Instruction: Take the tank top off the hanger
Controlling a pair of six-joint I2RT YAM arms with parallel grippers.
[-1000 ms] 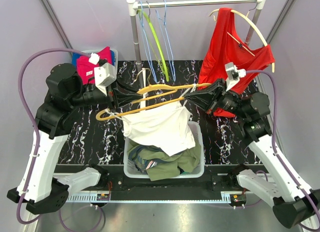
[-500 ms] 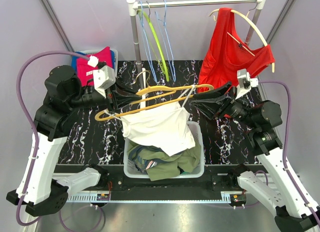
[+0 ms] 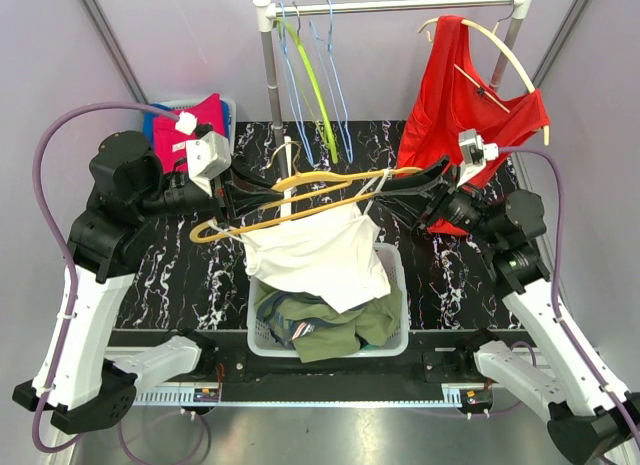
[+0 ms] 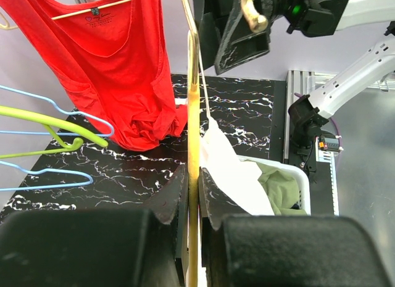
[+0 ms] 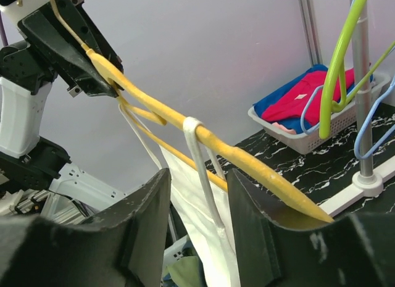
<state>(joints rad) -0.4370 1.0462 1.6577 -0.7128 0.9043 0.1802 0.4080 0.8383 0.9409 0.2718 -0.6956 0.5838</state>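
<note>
Gripping the yellow hanger [image 3: 310,193] tightly, the left gripper [image 3: 240,197] presents it; the tank top [image 3: 315,255] hangs above the near-edge basket [image 3: 396,267]; the right gripper [image 3: 395,197], fingers apart, should next pull the strap [image 5: 192,139] off.

Matt cloth tank top [image 3: 320,255]; smooth, glossy, wood-like hanger [image 5: 247,159]; glossy marble-pattern table [image 3: 440,275].
</note>
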